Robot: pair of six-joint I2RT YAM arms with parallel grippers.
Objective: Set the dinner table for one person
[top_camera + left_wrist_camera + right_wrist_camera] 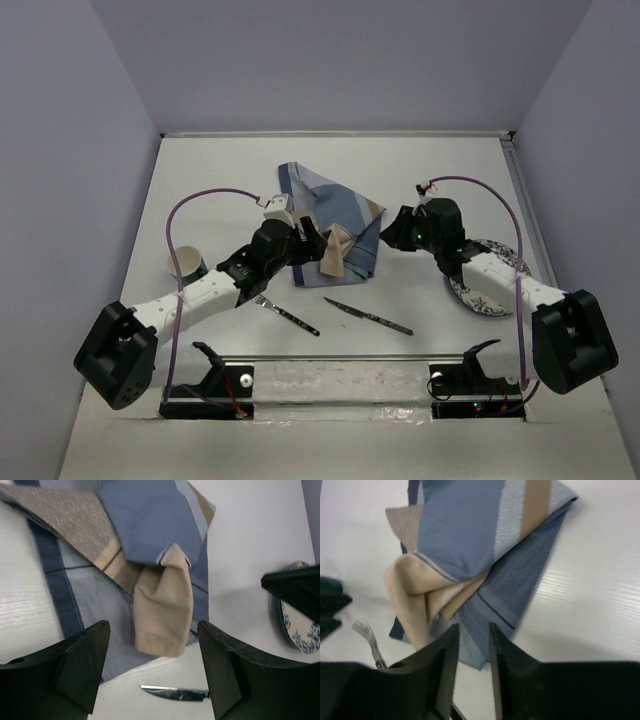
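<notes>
On the white table (pixel 200 180) a crumpled cloth (pixel 335 215) is judged soft, light and prone to slide, best pinched at the tan fold (pixel 162 610) just under the wide-open, empty left hand (pixel 154 627); the right hand (pixel 472 627), above the cloth's edge, is nearly closed, any hold unclear.

Wide-jawed left tool (pixel 152 627), right tool (pixel 473 627) barely apart, both empty.
</notes>
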